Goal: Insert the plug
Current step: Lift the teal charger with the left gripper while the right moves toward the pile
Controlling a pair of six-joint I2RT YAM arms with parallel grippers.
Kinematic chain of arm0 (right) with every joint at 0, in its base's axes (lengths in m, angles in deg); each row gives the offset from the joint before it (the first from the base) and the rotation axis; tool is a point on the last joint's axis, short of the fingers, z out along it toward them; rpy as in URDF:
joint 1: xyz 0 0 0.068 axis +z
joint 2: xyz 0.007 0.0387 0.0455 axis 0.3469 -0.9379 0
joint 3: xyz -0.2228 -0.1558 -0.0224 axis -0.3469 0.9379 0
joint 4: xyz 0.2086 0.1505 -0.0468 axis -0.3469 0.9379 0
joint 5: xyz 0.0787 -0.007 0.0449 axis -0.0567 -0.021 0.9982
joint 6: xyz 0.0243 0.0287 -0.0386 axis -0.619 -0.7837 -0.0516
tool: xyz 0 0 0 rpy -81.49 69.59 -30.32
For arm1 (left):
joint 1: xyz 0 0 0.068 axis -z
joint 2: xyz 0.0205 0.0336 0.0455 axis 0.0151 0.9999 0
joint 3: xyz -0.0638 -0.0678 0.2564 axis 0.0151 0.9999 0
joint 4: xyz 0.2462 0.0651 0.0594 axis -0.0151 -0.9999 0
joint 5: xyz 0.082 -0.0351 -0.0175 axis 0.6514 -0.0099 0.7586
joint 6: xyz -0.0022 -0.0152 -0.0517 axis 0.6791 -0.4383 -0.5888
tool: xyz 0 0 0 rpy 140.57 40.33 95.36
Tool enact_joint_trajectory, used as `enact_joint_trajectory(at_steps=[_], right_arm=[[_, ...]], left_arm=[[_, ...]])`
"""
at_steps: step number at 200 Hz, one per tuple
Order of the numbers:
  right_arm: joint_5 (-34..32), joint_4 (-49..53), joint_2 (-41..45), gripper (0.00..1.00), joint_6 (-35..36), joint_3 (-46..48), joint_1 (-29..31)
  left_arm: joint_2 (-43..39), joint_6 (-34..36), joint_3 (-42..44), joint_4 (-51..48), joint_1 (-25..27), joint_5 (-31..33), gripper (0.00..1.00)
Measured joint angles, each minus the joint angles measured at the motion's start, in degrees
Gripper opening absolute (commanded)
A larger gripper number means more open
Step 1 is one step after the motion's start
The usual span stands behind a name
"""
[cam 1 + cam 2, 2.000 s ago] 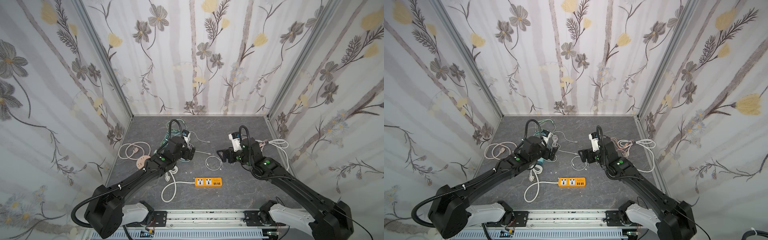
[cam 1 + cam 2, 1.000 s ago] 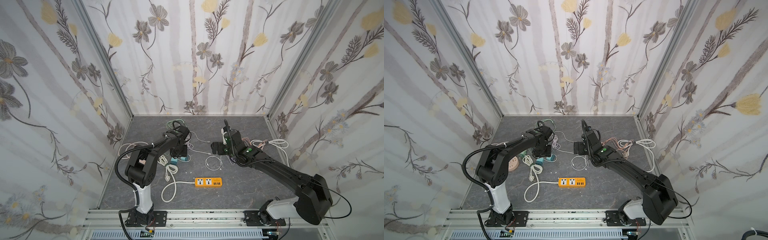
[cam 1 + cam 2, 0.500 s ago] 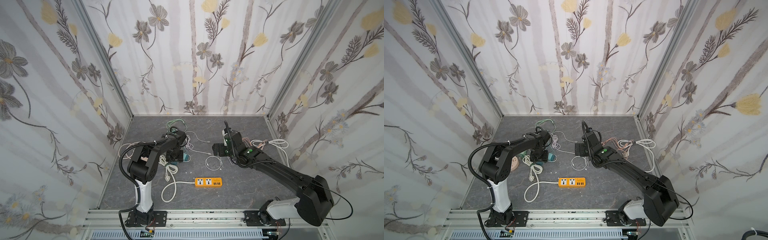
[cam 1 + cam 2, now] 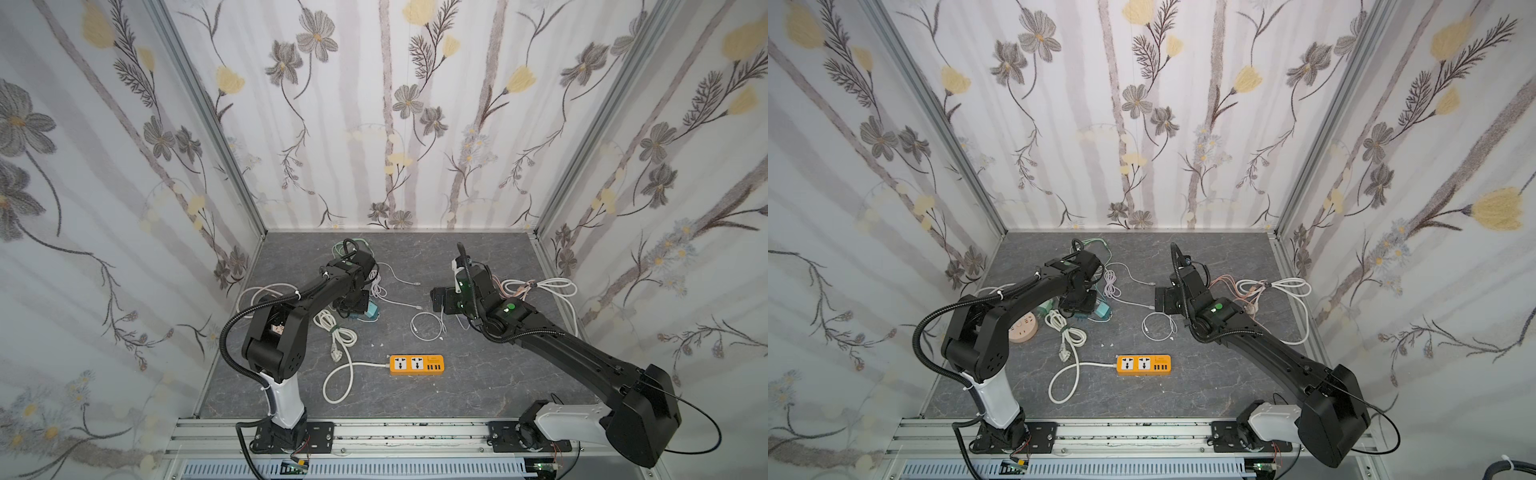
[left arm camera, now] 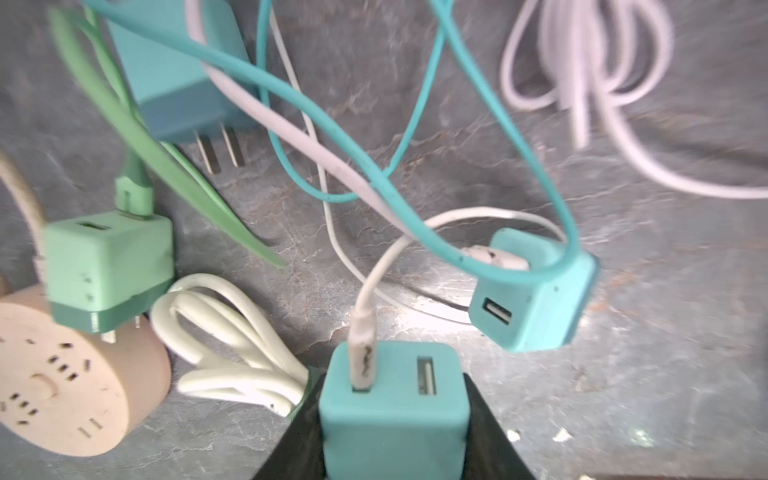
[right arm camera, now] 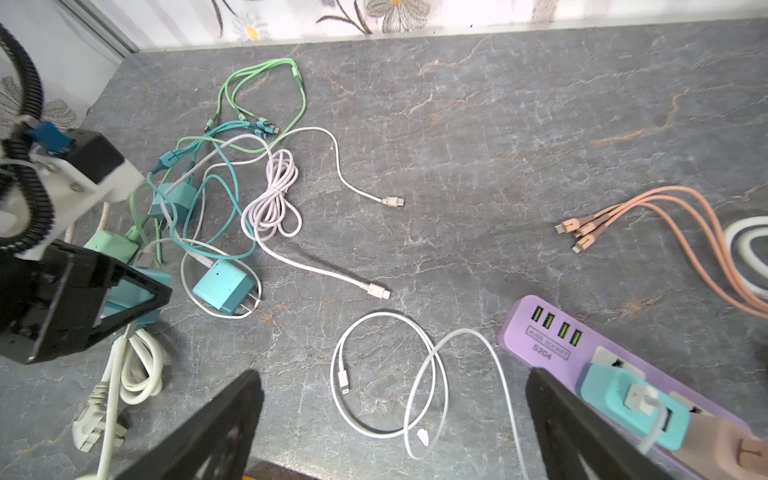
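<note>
At the far left of the left wrist view a round peach socket hub (image 5: 70,374) lies on the bench (image 4: 478,386), with a green charger (image 5: 108,270) resting against its rim. Next to the right comes the left pincer (image 5: 391,386), its fingers (image 5: 486,419) partly closed and pressed against both flat flanks of the teal charger cube (image 5: 390,432), which looks to be the plug for this task. The cube's port face looks up at the camera with a white USB lead (image 5: 362,357) seated in one slot, and its prongs are hidden on the far side. I judge the cube light, rigid and smooth-skinned, so a hold on the broad flanks well back from the prongs suits it, though the plastic may slip if squeezed lightly. The lead runs into a tangle of teal cords around a second teal charger (image 5: 536,299), and that snarl could tug the cube askew when lifted. Further right, nearer the front edge, sits the orange power strip (image 4: 417,365), a likely socket. Beyond it the right pincer (image 6: 392,374) hangs spread wide and empty above a white cable loop (image 6: 343,380), just beside a purple strip (image 6: 552,332) that already carries a charger.
</note>
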Motion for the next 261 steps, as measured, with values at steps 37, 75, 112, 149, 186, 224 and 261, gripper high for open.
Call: enact_joint_trajectory(at_steps=[37, 75, 112, 149, 186, 224, 261], right_arm=[[-1.1, -0.3, 1.2, 0.99, 2.7, 0.0, -1.1], [-0.7, -1.1, 0.9, 0.99, 3.3, 0.0, -1.3], [2.5, -3.6, -0.3, 0.99, 3.8, 0.0, -1.3], [8.6, -9.3, -3.1, 0.98, 5.7, -0.5, -1.3], [18.9, -18.0, -9.6, 0.97, 6.8, -4.3, -1.0], [27.1, -31.1, -18.9, 0.95, 7.1, -6.2, 0.5], [27.8, -45.3, -29.7, 0.85, 1.6, -11.5, 1.9]], left_arm=[[-1.4, 2.1, -9.4, -4.8, 1.4, 0.2, 0.2], [-1.5, 4.0, -15.5, -8.8, 2.7, -0.1, 0.2], [-2.4, 4.5, -21.6, -11.3, 4.2, -1.5, 0.19], [-3.5, 6.7, -31.5, -12.2, 4.1, -1.4, 0.19], [0.6, 8.7, -45.2, -13.0, 4.3, -4.3, 0.2], [5.1, 9.3, -57.1, -17.2, 4.3, -7.8, 0.21], [5.6, 9.9, -60.0, -20.0, 4.3, -8.4, 0.21]])
